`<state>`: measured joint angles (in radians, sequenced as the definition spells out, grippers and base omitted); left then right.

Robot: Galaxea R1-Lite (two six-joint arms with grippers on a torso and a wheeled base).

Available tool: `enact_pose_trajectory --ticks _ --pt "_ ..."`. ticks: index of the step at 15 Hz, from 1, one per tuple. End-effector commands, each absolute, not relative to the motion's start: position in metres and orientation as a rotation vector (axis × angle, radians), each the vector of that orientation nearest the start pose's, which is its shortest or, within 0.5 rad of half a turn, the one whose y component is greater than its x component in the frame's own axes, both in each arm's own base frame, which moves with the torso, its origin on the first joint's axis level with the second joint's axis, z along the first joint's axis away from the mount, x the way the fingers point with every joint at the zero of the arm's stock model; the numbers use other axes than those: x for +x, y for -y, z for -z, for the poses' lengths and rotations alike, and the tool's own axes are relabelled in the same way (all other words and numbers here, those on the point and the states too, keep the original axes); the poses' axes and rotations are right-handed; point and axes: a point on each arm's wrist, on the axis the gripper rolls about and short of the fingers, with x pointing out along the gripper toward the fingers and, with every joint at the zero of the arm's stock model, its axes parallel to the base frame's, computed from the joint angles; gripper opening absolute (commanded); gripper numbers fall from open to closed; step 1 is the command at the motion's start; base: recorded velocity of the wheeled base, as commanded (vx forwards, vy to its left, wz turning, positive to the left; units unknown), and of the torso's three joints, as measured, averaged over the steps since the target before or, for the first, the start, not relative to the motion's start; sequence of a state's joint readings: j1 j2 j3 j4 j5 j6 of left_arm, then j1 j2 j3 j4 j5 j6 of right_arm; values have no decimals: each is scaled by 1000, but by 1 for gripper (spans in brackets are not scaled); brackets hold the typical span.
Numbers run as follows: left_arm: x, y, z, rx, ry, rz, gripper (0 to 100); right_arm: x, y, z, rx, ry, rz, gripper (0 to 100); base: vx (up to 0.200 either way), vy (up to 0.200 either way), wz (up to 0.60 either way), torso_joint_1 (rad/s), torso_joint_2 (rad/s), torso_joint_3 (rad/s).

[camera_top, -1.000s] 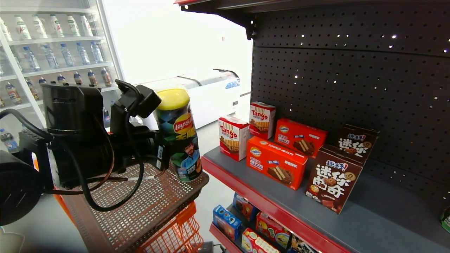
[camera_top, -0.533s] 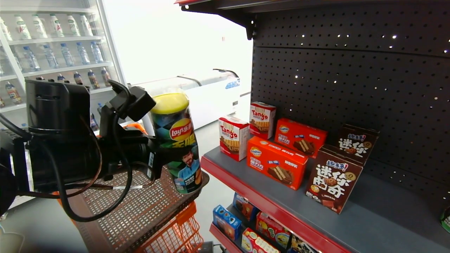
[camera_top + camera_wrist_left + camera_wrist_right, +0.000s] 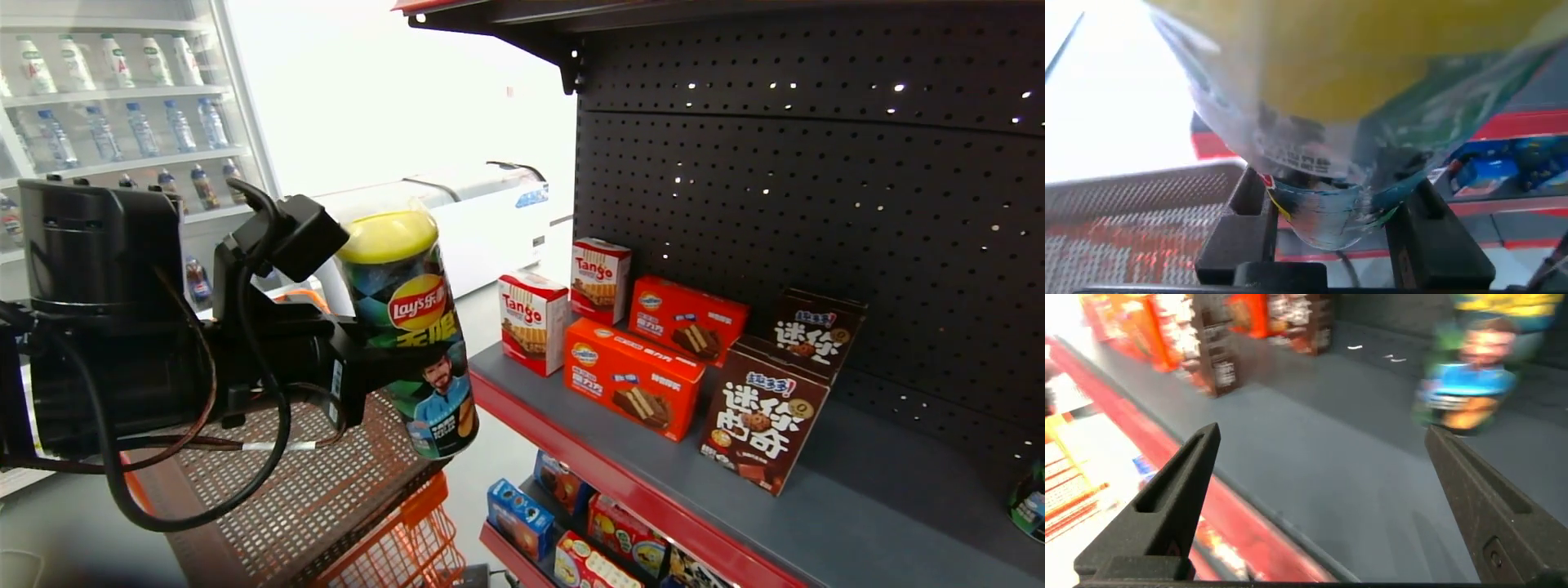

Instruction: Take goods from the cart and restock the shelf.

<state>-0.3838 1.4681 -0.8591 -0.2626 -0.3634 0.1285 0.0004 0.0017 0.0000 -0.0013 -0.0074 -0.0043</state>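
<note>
Gripping yellow-lidded chip can (image 3: 406, 314), left tool (image 3: 377, 365) between cart (image 3: 326, 498) and shelf (image 3: 824, 514)

Chip can (image 3: 406, 327) in left tool (image 3: 384, 371) over cart (image 3: 326, 498), boxes (image 3: 633, 384) on shelf (image 3: 816, 506) to its right

A boxy matte-black left arm (image 3: 106, 310) trails black cables (image 3: 282, 420), one seemingly white-tagged; right end effector (image 3: 1321, 434) fingers (image 3: 1167, 506) are black wedges.

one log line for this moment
left gripper: shut on chips can, at cart | right gripper: open, over shelf | can not shelved
</note>
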Motion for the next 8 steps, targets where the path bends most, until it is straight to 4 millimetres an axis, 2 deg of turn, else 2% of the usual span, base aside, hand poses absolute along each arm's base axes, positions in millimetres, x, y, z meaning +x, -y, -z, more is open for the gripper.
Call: enact_pose_trajectory --ticks 1,3,8 --pt "224 100 -227 124 -301 775 0 -23 0 -76 -5 -2 6 100 0 0 -600 2 -2 7" --pt "211 97 -227 123 -369 800 0 -23 0 -76 -5 -2 8 100 0 0 -600 17 5 -2" --pt "206 101 -232 126 -352 829 0 -23 0 -76 -5 -2 6 100 0 0 -600 -2 4 4"
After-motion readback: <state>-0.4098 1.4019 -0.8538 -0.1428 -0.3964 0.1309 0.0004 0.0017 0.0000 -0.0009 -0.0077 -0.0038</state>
